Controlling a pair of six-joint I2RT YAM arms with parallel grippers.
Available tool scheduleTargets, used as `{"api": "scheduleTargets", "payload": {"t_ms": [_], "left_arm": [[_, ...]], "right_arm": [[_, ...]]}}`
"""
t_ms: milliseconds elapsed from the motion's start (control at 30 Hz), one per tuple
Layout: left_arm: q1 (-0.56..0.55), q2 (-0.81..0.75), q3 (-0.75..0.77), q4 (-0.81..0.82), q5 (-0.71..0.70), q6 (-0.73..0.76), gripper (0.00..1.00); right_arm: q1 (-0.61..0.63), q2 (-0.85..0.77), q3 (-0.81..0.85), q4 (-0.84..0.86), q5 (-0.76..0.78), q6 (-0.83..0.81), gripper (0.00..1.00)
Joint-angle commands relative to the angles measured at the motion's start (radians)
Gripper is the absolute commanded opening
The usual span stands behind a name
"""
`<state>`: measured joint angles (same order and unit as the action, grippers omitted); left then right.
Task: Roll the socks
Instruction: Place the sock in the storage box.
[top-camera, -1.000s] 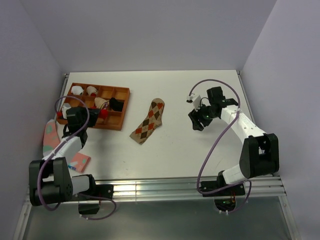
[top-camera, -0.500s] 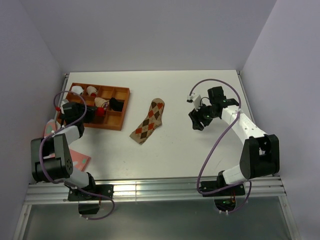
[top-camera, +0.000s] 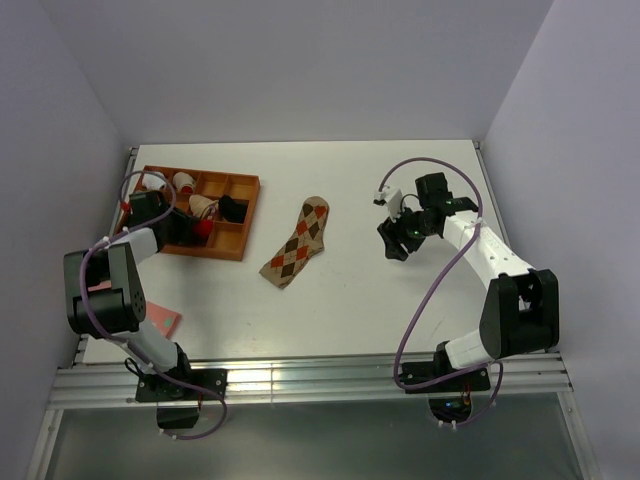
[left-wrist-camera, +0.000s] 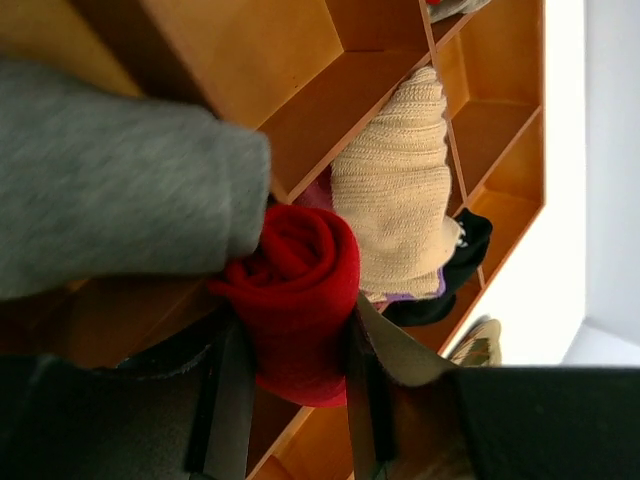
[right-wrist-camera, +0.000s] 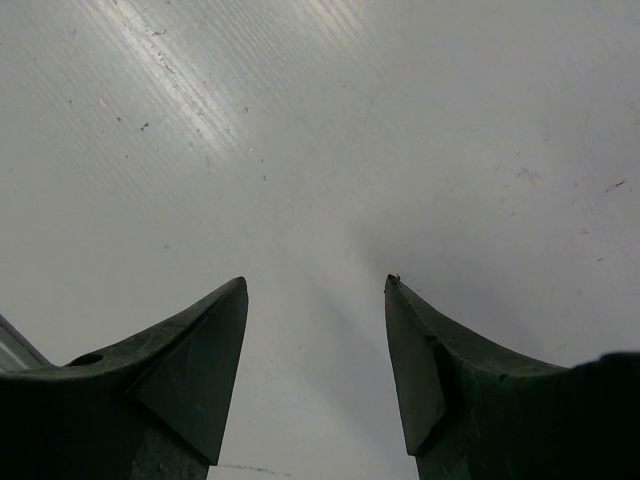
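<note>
The red sock (left-wrist-camera: 300, 285) is rolled into a tight bundle. My left gripper (left-wrist-camera: 295, 345) is shut on it and holds it over a compartment of the orange-brown tray (left-wrist-camera: 250, 50). In the top view the red roll (top-camera: 206, 228) and my left gripper (top-camera: 194, 227) are at the tray's (top-camera: 215, 175) near middle. The tan-brown argyle sock (top-camera: 298, 243) lies flat and unrolled on the table's middle, to the right of the tray. My right gripper (top-camera: 392, 243) is open and empty over bare table (right-wrist-camera: 320, 120), well to the right of the argyle sock.
The tray holds other rolled socks: a grey one (left-wrist-camera: 120, 210), a cream one (left-wrist-camera: 395, 190) and a black one (left-wrist-camera: 455, 275). A pink sock (top-camera: 160, 321) lies at the near left by my left arm. White walls close in the table on three sides.
My left arm has moved down over the tray, keeping the red roll in its grip. The right arm and the argyle sock have not moved.
</note>
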<state>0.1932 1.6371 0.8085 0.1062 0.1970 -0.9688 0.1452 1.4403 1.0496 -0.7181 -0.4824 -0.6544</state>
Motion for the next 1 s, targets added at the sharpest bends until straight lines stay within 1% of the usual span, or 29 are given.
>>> {"api": "scheduleTargets", "payload": {"t_ms": [0,100,133,300,667,967], "left_arm": [[0.003,0.049,0.124,-0.193,0.001,0.134,0.0],[0.002,0.099,0.21,-0.316,-0.005,0.189,0.0],[0.002,0.105,0.224,-0.345,-0.03,0.197,0.0],[0.0,0.145,0.294,-0.47,-0.051,0.252,0.0],[-0.015,0.194,0.354,-0.608,-0.106,0.34,0.0],[-0.055,0.273,0.423,-0.694,-0.192,0.331,0.0]], "right_arm": [[-0.007,-0.014,0.017,0.02,-0.005,-0.019,0.64],[-0.007,-0.012,0.015,0.022,-0.007,-0.019,0.64],[-0.007,-0.012,0.018,0.02,-0.008,-0.019,0.64],[-0.007,-0.012,0.021,0.016,-0.002,-0.024,0.64],[-0.007,-0.006,0.021,0.016,0.007,-0.027,0.63],[-0.007,-0.02,0.012,0.011,-0.007,-0.033,0.63]]}}
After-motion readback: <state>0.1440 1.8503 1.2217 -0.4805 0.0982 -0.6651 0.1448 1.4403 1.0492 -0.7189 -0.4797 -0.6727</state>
